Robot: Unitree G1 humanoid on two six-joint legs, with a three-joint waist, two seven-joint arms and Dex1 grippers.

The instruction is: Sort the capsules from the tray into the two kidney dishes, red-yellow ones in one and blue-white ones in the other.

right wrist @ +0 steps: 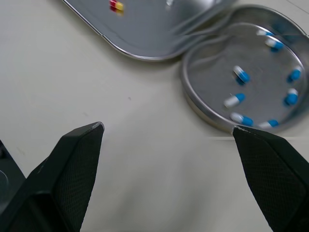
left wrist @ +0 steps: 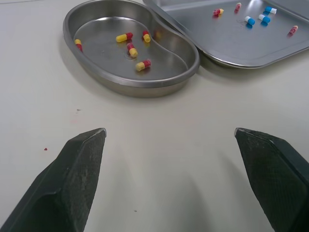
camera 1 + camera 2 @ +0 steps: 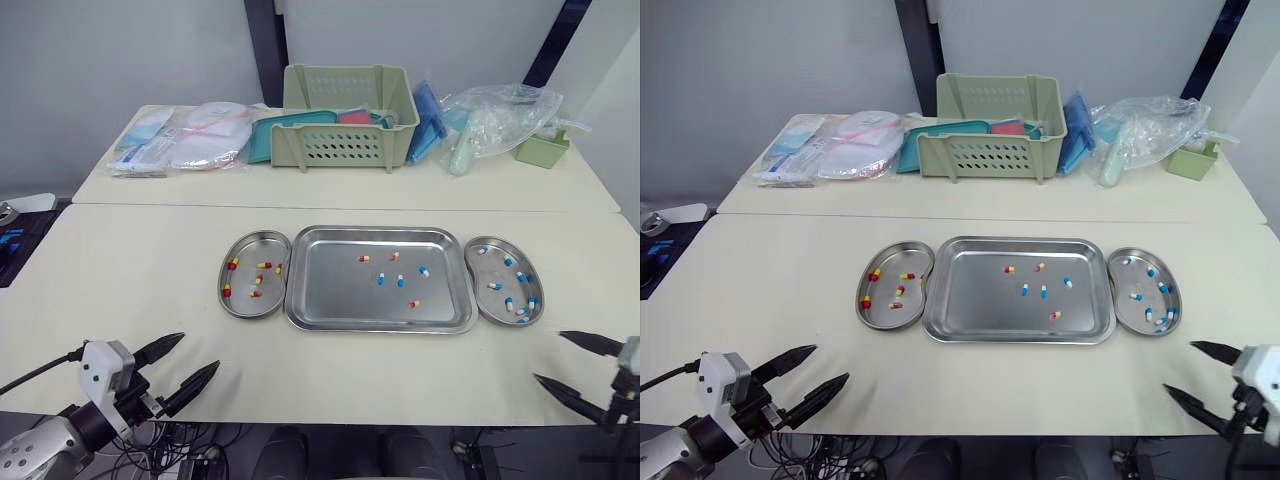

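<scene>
Shiny steel tray (image 3: 330,310) and kidney dishes (image 3: 243,306); matt cream table (image 3: 140,280)

1. I'm at a clinical-looking workroom, maybe a lab.
2. Pale counter (image 3: 130,290): steel tray (image 3: 340,295), left kidney dish (image 3: 250,250), right kidney dish (image 3: 480,270), loose capsules (image 3: 264,265).
3. Behind: sealed packets (image 3: 150,150), slotted basket (image 3: 345,145), plastic bag (image 3: 500,115), bare grey wall (image 3: 120,50).

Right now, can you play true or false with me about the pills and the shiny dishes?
1. The tray holds capsules of both colours. True.
2. The left kidney dish holds blue-white capsules. False: it holds red-yellow capsules.
3. The left gripper and the right gripper are both open and empty. True.
4. The green basket stands on the tray. False: it stands on the far table, behind the tray.
</scene>
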